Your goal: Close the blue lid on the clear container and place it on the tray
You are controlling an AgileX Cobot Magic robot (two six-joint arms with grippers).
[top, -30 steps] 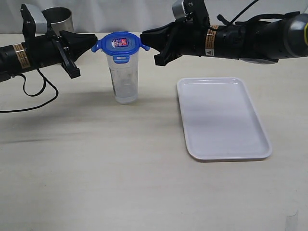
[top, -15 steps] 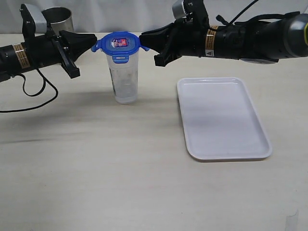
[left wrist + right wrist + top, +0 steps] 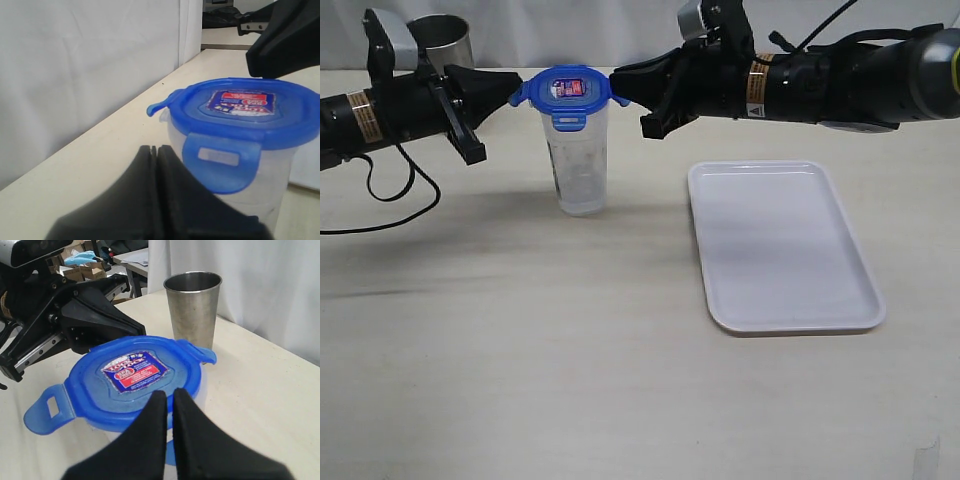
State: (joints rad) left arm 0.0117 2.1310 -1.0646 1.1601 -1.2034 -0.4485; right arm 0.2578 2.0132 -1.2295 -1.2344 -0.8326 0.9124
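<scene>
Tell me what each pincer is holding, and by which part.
Nothing is held. The left pincer and right pincer are both shut empty, their tips at opposite edges of the blue lid sitting on the clear container.

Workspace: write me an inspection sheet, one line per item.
Surface: pale wood-look table.
Job's things: blue lid sits on the upright clear container, its side flaps sticking out; the white tray lies empty to the container's right, apart from it.
Clutter: steel cup at the back left.
Grippers: left tool and right tool are both shut, tips at opposite sides of the lid, holding nothing.
Cables: black cable loops on the table under the left arm; another cable arcs above the right arm.
Surroundings: white backdrop behind the table.
</scene>
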